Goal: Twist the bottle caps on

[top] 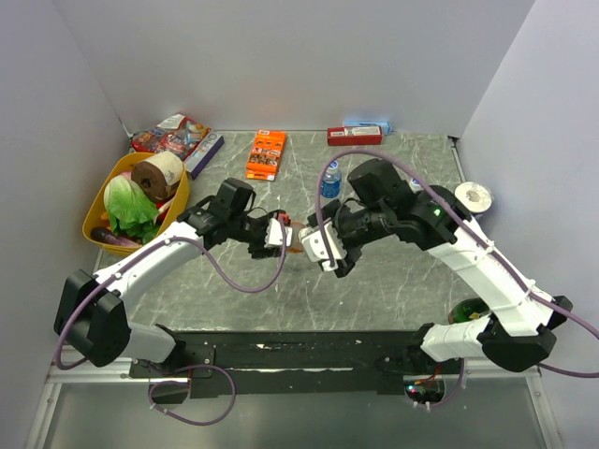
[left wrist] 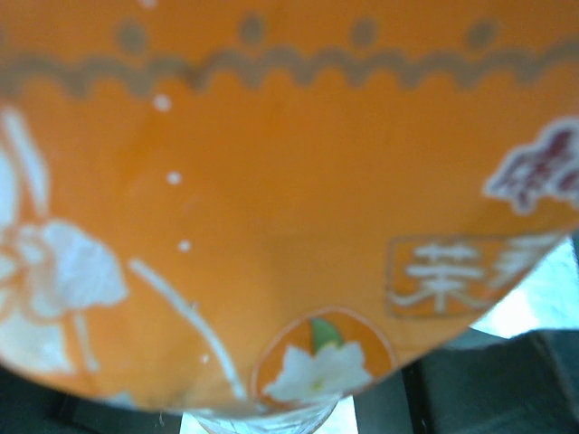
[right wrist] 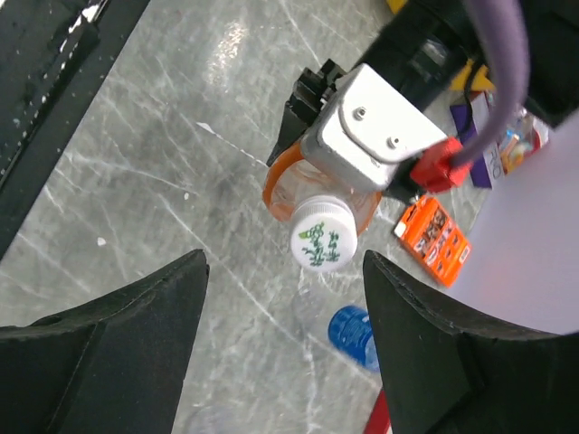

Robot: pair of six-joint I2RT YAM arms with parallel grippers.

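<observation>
Boxed white character 茉 on the label of the orange bottle (left wrist: 271,163), neighbouring character too blurred; green print on the white cap (right wrist: 323,238) unreadable.

Both arms have white shells with black joints, the left arm (top: 154,254) and the right arm (top: 487,267) alike. A purple cable (right wrist: 499,63) trails off each. There's a silver plate (right wrist: 375,122) with two screws and a red plug (right wrist: 441,161). The right gripper (right wrist: 285,259) has black fingers (right wrist: 109,353).
</observation>
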